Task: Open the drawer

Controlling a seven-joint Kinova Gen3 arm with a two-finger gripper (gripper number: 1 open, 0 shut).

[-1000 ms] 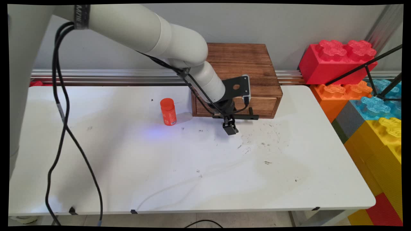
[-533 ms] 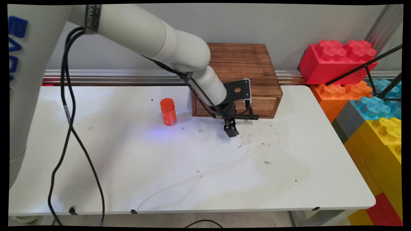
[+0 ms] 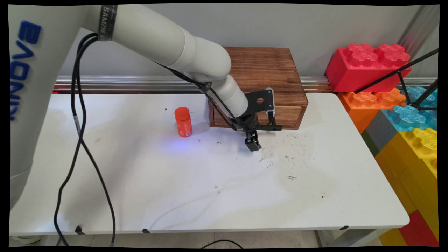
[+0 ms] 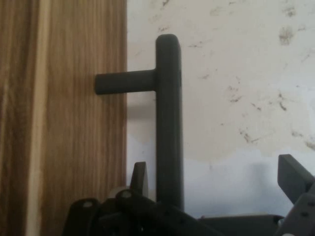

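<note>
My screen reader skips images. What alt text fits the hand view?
A black drawer handle runs up the picture between the gripper's open fingers, its post joined to the wooden drawer front at left. Scuffed white table lies at right.

We see a white table (image 3: pixel 196 196), scuffed w/ dark marks. At its back edge a brown wooden drawer box (image 3: pixel 266 66), black bar handle (image 4: pixel 169 123) on the drawer front. Left of the box, apart from it, an orange bottle (image 3: pixel 183 121) stands upright. Right of the table: big toy bricks, red (image 3: pixel 364 66) over orange (image 3: pixel 371 105), then blue (image 3: pixel 409 115) & yellow (image 3: pixel 416 157).
</note>
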